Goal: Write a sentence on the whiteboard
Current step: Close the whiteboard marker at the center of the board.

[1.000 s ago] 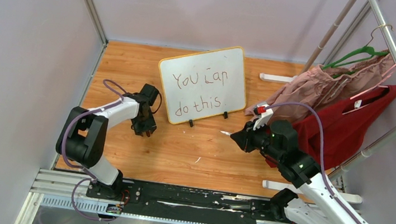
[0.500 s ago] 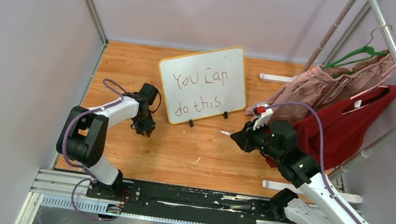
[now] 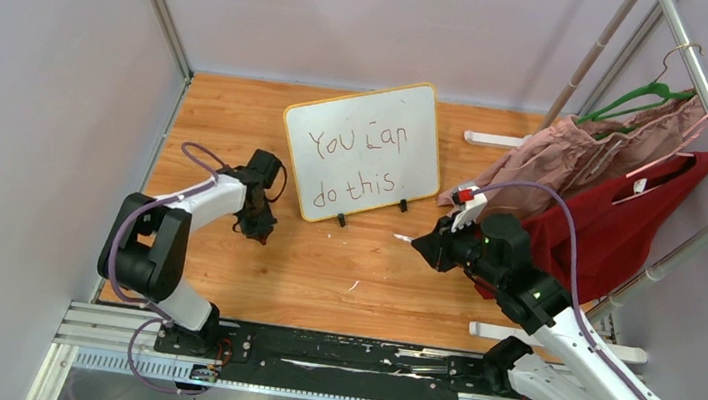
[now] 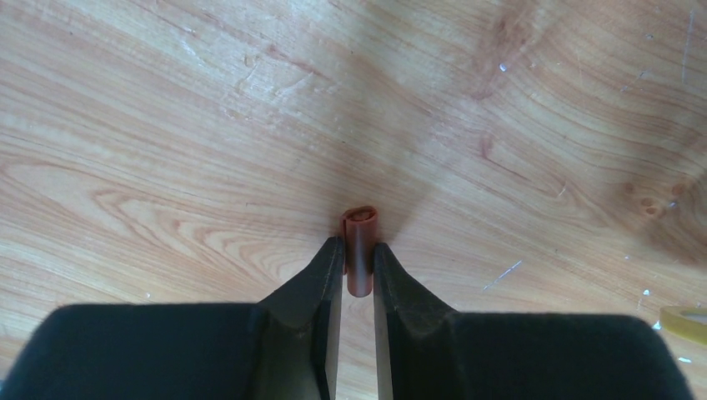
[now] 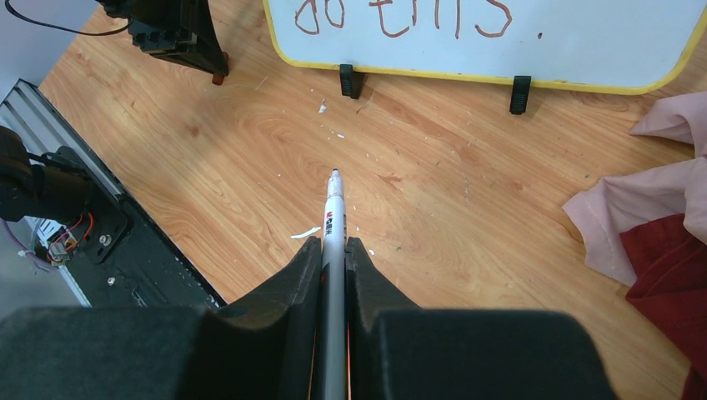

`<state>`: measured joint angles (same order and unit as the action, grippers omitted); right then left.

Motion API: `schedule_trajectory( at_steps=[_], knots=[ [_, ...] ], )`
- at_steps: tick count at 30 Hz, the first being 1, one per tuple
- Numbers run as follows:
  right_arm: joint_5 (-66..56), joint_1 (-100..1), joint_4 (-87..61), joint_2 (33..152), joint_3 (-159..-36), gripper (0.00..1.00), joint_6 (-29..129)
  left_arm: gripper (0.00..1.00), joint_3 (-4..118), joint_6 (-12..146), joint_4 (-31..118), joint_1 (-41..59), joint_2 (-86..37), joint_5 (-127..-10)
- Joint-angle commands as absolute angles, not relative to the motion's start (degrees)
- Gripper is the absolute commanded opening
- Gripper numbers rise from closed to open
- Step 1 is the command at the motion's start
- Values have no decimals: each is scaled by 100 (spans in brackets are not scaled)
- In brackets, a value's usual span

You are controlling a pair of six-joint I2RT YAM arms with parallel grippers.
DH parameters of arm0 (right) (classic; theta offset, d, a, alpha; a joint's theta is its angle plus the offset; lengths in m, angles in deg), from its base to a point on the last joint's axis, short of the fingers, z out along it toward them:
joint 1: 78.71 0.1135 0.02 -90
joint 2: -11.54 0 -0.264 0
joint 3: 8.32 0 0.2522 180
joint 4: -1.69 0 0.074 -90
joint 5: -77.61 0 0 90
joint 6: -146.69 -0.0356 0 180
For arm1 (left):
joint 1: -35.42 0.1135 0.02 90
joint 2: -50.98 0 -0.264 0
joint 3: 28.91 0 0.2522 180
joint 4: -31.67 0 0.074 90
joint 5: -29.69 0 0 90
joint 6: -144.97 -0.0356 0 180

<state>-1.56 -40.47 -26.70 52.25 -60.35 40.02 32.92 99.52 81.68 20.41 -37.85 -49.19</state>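
The whiteboard point(image 3: 361, 150) stands tilted on two black feet at the back middle of the wooden table. Its lower edge shows in the right wrist view point(image 5: 584, 50). The sentence point(image 3: 354, 165) "You can do this." is on it in dark marker, in two lines. My right gripper point(image 3: 428, 246) point(image 5: 333, 247) is shut on a white marker point(image 5: 334, 208). The marker's uncapped tip points left, in front of the board's lower right corner and clear of it. My left gripper point(image 3: 259, 232) point(image 4: 358, 254) is shut on a red-brown marker cap point(image 4: 359, 242), low over the table left of the board.
A clothes rack at the right holds a pink garment point(image 3: 576, 155) and a red garment point(image 3: 619, 225), close behind my right arm. White rack feet point(image 3: 493, 138) lie on the table. Small white scraps point(image 5: 306, 232) lie on the wood. A black rail point(image 3: 311, 361) runs along the near edge.
My left gripper has closed on the cap, at nearly the same place. The right arm and marker have not moved.
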Motion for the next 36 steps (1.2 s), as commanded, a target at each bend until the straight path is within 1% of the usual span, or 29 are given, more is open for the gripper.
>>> schedule_trajectory(
  at_steps=[1,3,10,15,21,23,25,28,30,34,36],
  knots=[
    [-241,-3985,-2727,5186,-6116,0,4112,3,2835,9930,8001,2179,-3906,-4891],
    [-254,-3986,-2761,5160,-6137,0,4114,0,2766,9858,8050,2249,-3612,-4954],
    [-229,-3985,-2762,5150,-6214,0,4150,0,2831,9539,8498,2276,-2309,-5127],
    [-214,-3979,-2832,5173,-6391,0,4204,0,3036,9236,8878,2276,-975,-5395],
    [-38,-3979,-2694,5194,-6533,0,4218,0,3254,9001,8358,2276,651,-6051],
    [63,-3985,-2529,5228,-6573,0,4157,0,3390,8939,8121,2276,878,-6368],
    [157,-3982,-2303,5285,-6629,0,4060,0,3575,8916,7958,2276,828,-6767],
    [130,-3820,-1835,5404,-6735,0,4015,0,3477,9135,7151,2276,846,-7542],
    [-206,-3485,-1565,5521,-6915,0,4160,0,3188,9545,6161,2276,962,-8023],
    [-1543,-2446,-824,5800,-7217,0,4802,0,2700,10440,4296,2276,1026,-8547],
    [-2088,-1993,-257,5932,-7229,0,5148,0,2725,10602,3912,2267,875,-8642]
  ],
)
